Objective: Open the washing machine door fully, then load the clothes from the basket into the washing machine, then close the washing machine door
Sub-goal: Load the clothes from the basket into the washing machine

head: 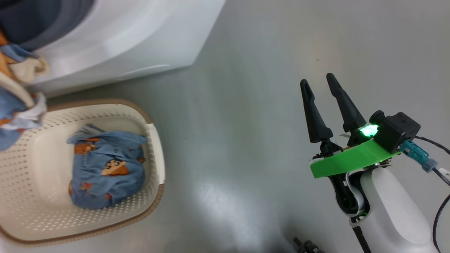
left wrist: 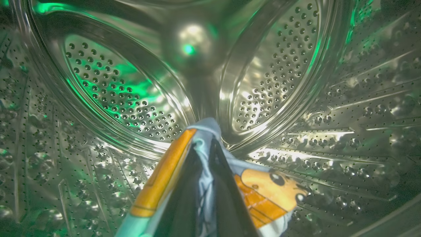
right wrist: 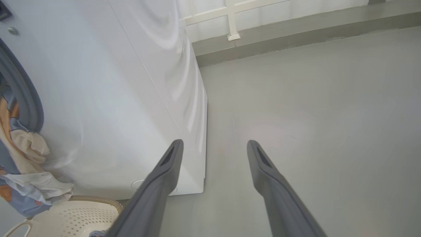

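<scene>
My left gripper [left wrist: 205,138] is inside the perforated steel drum [left wrist: 125,89] of the washing machine [head: 126,38], shut on a light blue cartoon-print piece of the clothes [left wrist: 269,194] that wraps its fingers. More blue and cream clothes [head: 17,91] hang from the drum opening down over the basket [head: 154,147]. Another blue printed bundle [head: 105,168] lies inside the basket. My right gripper [head: 318,82] hovers open over the floor, right of the basket, with nothing between its fingers. The washing machine door is out of view.
Grey floor [head: 239,105] stretches between the basket and my right arm. In the right wrist view the machine's white side panel [right wrist: 131,98] stands on the left, and a low wall base with a white frame [right wrist: 232,19] runs along the far edge.
</scene>
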{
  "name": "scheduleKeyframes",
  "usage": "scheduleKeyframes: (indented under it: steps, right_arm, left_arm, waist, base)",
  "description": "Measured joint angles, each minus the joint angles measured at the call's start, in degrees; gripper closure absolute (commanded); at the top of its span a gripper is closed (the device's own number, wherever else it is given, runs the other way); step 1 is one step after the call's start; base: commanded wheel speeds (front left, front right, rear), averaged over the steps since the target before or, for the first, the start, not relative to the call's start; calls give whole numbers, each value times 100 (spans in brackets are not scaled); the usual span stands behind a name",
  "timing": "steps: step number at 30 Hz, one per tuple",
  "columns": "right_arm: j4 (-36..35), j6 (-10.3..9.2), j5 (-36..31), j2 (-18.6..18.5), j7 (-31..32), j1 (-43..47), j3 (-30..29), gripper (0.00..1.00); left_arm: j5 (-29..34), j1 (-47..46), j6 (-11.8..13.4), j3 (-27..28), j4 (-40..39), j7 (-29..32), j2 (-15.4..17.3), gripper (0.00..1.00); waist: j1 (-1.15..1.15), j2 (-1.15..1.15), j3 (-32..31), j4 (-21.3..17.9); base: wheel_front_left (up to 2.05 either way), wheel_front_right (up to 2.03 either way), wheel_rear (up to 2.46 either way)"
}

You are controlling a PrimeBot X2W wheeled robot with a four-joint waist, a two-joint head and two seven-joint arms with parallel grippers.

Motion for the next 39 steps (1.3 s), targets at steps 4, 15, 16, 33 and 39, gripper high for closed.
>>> scheduleKeyframes:
  steps: [4, 15, 16, 33, 39]
  right_arm:
    - [-9, 0, -9, 19, 0, -4, -10, 0]
    - [71, 0, -56, 41, 0, -120, -5, 0]
    - [85, 0, -56, 41, 0, -120, -3, 0]
    - [356, 0, 65, -80, 0, -119, 231, 0]
    - [428, 0, 133, -236, 0, -96, 328, 0]
  left_arm:
    - [127, -93, 62, 263, -286, 0, 26, 100]
    - [391, -45, 7, 341, 359, 0, -266, 0]
    - [391, -31, -30, 341, 449, -1, -294, 0]
    - [393, 1439, -355, 558, 107, -1, -558, 0]
    - [392, 2310, -361, 731, -479, -1, -703, 0]
  waist:
    - [0, 0, 197, -156]
    - [0, 0, 165, -175]
    - [0, 0, 131, -164]
    - [0, 0, -966, 101]
    - [0, 0, -1454, 239]
  base:
    - [0, 0, 0]
    - [0, 0, 0]
    - [0, 0, 0]
    - [0, 0, 0]
    - [0, 0, 0]
